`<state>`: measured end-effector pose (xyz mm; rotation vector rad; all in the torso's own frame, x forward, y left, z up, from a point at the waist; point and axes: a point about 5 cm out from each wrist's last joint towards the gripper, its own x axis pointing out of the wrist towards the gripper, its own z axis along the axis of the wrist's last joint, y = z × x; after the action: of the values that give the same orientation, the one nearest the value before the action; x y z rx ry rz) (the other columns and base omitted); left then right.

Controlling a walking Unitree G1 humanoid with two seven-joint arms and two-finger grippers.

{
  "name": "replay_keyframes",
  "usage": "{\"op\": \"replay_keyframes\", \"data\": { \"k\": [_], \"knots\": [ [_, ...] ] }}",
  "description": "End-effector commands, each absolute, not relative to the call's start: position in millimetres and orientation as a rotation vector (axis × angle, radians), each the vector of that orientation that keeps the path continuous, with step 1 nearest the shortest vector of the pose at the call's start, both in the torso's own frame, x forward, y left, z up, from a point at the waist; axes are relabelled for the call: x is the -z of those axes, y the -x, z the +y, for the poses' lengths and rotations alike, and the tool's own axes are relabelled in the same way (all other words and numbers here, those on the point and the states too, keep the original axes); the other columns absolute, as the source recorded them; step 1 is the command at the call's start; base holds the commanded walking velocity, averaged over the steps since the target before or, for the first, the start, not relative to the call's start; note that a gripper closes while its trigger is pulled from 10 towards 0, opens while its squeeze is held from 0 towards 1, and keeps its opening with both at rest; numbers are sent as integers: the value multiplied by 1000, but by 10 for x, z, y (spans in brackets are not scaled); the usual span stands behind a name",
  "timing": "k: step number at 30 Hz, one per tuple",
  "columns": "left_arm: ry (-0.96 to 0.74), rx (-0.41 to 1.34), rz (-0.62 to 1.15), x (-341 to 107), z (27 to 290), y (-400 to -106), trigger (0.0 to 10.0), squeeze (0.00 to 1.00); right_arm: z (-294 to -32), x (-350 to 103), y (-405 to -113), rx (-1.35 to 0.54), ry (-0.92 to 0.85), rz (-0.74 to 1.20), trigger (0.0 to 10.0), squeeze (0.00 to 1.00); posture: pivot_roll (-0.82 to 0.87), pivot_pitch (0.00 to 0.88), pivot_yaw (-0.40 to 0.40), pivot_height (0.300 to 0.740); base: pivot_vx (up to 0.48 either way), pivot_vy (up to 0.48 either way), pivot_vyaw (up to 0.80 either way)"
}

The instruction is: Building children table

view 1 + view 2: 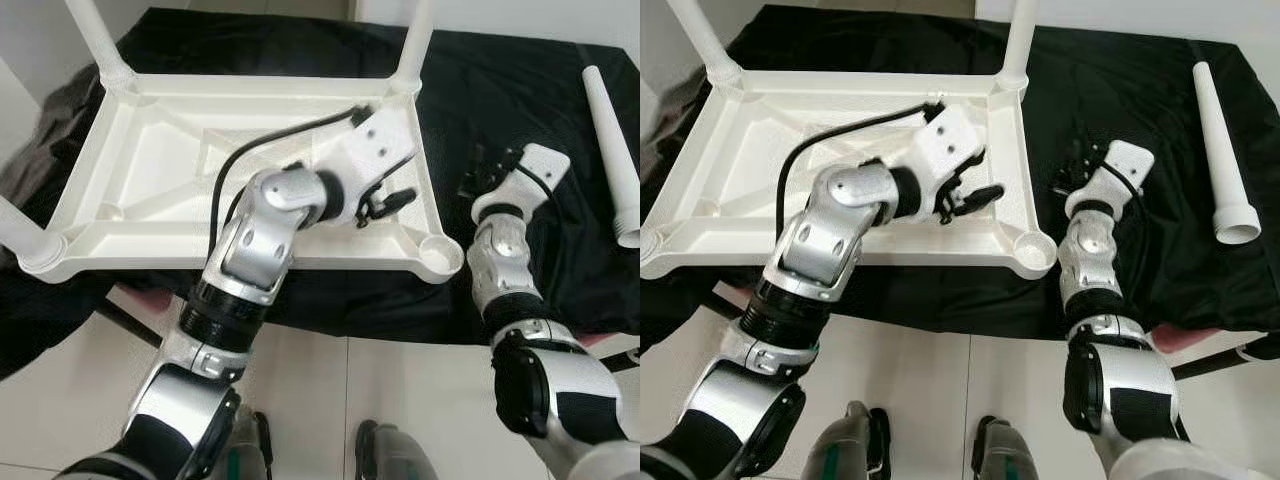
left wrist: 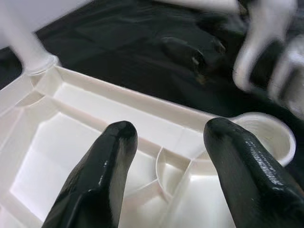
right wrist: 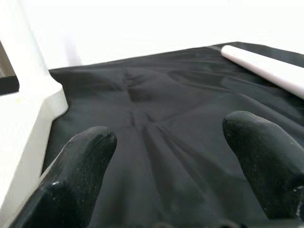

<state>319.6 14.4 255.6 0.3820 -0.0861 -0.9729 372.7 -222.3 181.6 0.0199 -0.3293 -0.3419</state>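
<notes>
Fourth leg waiting to go in

The upturned white table lies on black cloth so its sockets face up; left claw hovers open and empty near the vacant near-right socket. Right claw, open and empty, is short of the loose leg at far right.

Silver arms, black-fingered hands

Smooth white plastic table top and loose leg; creased matt black cloth.
</notes>
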Motion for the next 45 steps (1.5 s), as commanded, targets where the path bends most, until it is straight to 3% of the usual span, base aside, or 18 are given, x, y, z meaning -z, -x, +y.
{"op": "replay_keyframes", "data": {
  "k": [1,9,18,23,28,31,34,40,45],
  "knots": [
    [-292,569,-134,-2563,299,-3339,10000,0,-2190,-1776,-3685,316,-7,-342,10000,0,61,61,7,740,0,0,0],
    [-161,459,-106,-2451,518,-3427,10000,0,-2044,-1760,-3599,226,11,-374,10000,0,50,63,7,740,0,0,0],
    [-151,323,-149,-2455,641,-3475,10000,0,-1889,-1855,-3587,142,8,-402,10000,0,43,63,2,740,0,0,0],
    [-109,217,-220,-2498,775,-3492,10000,0,-1681,-1930,-3512,19,8,-414,10000,0,43,61,6,740,0,0,0],
    [-112,214,-246,-2506,800,-3485,10000,0,-1612,-1938,-3473,-7,3,-415,10000,0,42,50,8,740,0,0,0],
    [30,193,-245,-2474,872,-3467,10000,0,-1499,-1986,-3416,-53,-17,-424,10000,0,31,34,14,740,0,0,0],
    [44,158,-250,-2472,932,-3453,10000,0,-1432,-2062,-3352,-88,-18,-436,10000,0,20,21,11,740,0,0,0],
    [31,129,-245,-2424,961,-3467,10000,0,-1429,-2046,-3306,-100,-21,-424,10000,0,26,15,9,740,0,0,0],
    [66,75,-150,-2099,1078,-3518,10000,0,-1461,-1794,-3264,-72,3,-367,10000,0,1,3,40,740,0,0,0]
  ]
}}
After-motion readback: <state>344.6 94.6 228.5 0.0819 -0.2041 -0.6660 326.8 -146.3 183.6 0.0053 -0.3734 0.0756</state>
